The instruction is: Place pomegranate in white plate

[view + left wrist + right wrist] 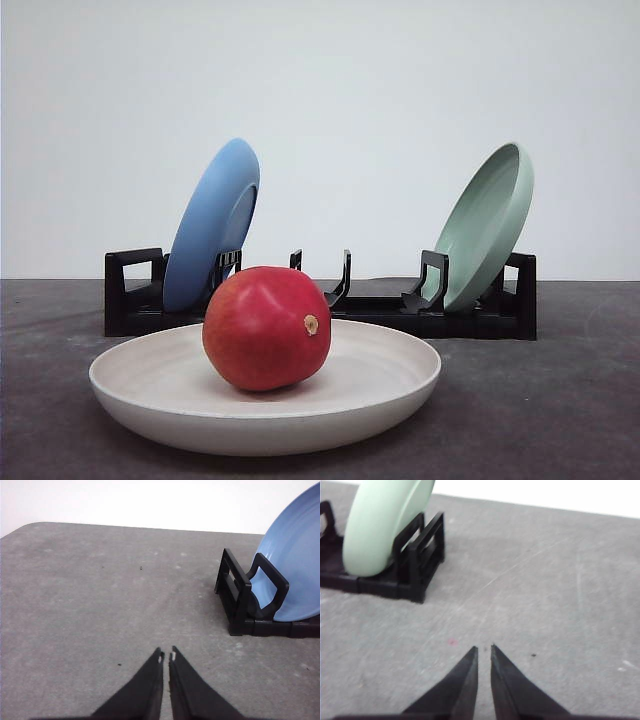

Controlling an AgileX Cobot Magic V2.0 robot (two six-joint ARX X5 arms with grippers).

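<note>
The red pomegranate [266,327] rests inside the white plate [395,385], which lies flat on the grey table near the front. My left gripper [166,656] hovers over bare table with its black fingers shut on nothing, the end of the rack off to one side. My right gripper [484,649] is likewise shut and holds nothing, above bare table beside the other end of the rack.
Behind the white plate a black dish rack [480,315] spans the table. A blue plate [210,225] leans in its left slot, a pale green plate [487,225] in its right slot. A white wall stands behind.
</note>
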